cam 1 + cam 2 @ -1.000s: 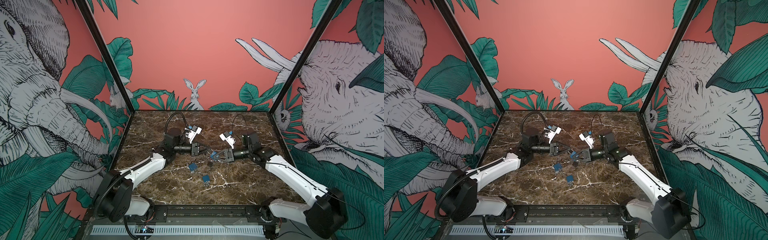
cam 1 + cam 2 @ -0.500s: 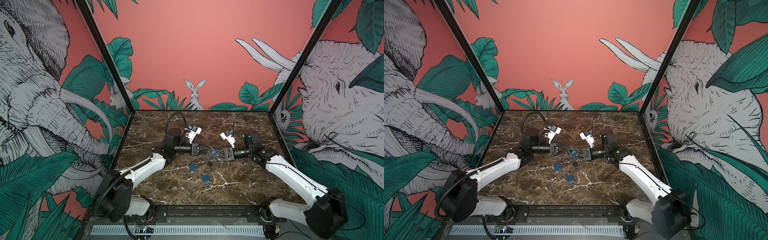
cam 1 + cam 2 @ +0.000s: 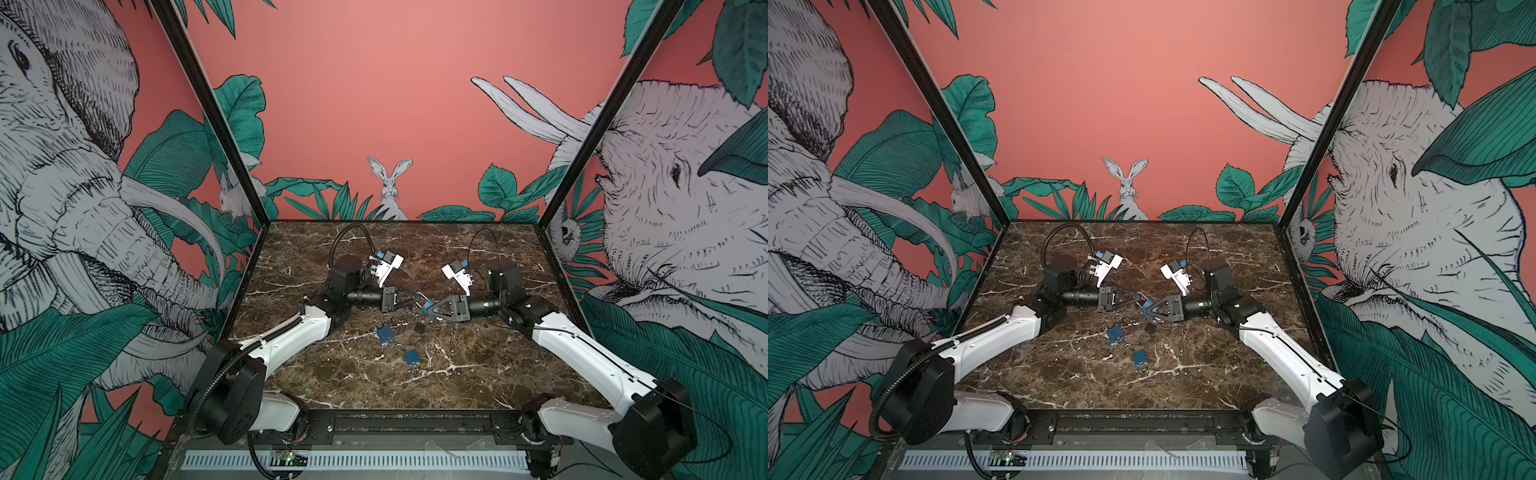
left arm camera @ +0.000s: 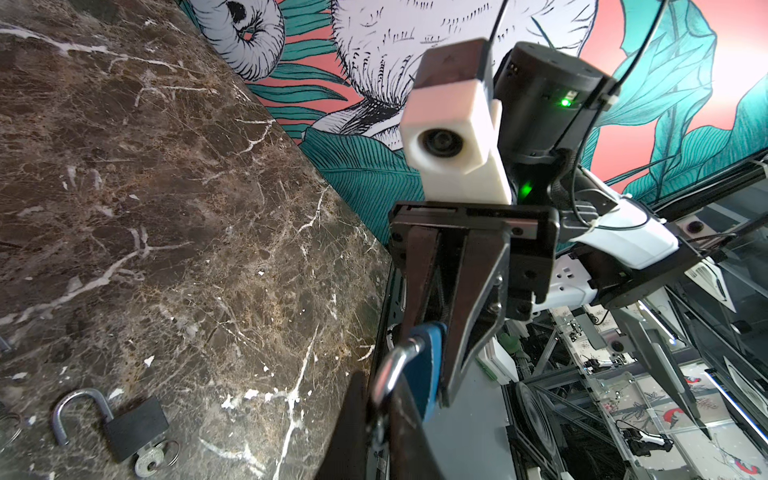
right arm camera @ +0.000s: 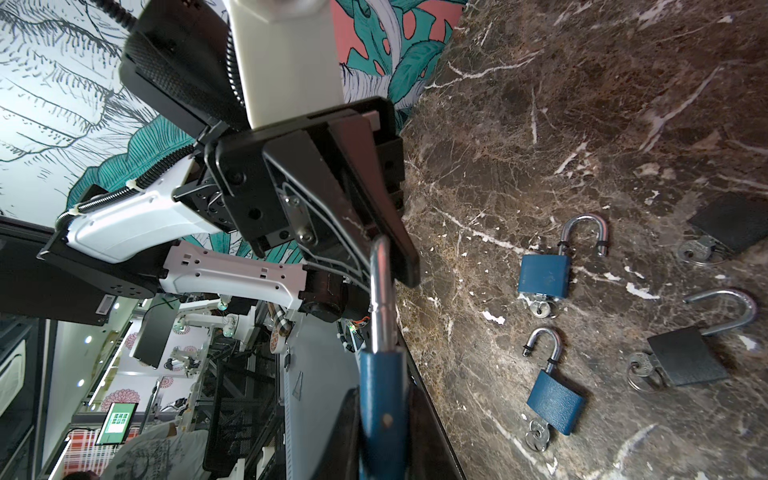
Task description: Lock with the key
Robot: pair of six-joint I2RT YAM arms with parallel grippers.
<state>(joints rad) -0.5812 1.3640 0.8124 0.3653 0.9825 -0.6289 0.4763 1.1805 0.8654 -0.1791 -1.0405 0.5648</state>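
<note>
My right gripper (image 3: 430,309) grips the blue padlock (image 5: 380,399) by its body at centre, so my left gripper (image 3: 419,296), pinched shut on the shackle (image 5: 381,299), can press it home.

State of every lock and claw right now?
Held blue padlock: off the table, between both claws.
Left claw: shut on its shackle.
Right claw: shut on its body.
Left blue padlock: shackle open, key in.
Right blue padlock: shackle open, key in.
Black padlock: shackle open, key in.
Second black padlock: key in, shackle cut off.
</note>
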